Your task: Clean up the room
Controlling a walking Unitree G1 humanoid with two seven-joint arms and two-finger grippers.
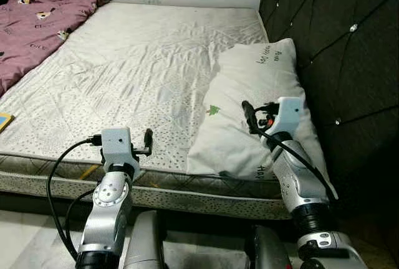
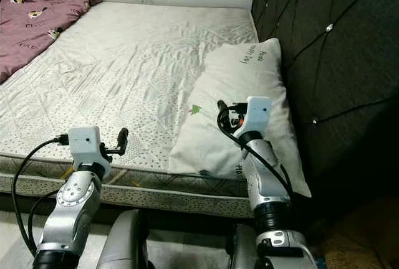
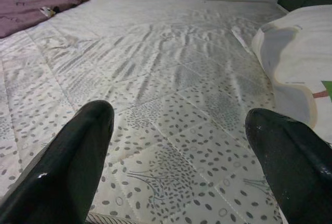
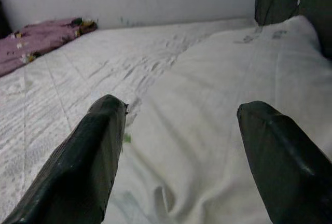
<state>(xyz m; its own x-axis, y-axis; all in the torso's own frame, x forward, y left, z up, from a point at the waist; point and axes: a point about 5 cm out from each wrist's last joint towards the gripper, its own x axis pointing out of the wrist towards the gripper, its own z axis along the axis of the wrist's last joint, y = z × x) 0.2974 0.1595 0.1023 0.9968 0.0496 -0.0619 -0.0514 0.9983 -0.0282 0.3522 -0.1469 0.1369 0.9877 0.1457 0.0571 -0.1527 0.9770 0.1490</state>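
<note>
White cotton pillow (image 1: 252, 110) just under the right tool (image 4: 179, 146), fingers spread wide, nothing held. Best to lower onto the near edge and pinch a fold. Left tool (image 3: 181, 146) also spread, poised over bare mattress (image 1: 131, 63). Beyond, well apart: purple blanket (image 1: 37, 20). Padded headboard (image 1: 336, 51) tight beside, limiting swing.

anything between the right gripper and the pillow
Nothing visible. The right gripper hovers open directly over the white pillow, which lies against the dark headboard. In the right wrist view its fingers frame bare pillow fabric. The left gripper is open over the mattress, apart from the pillow.
</note>
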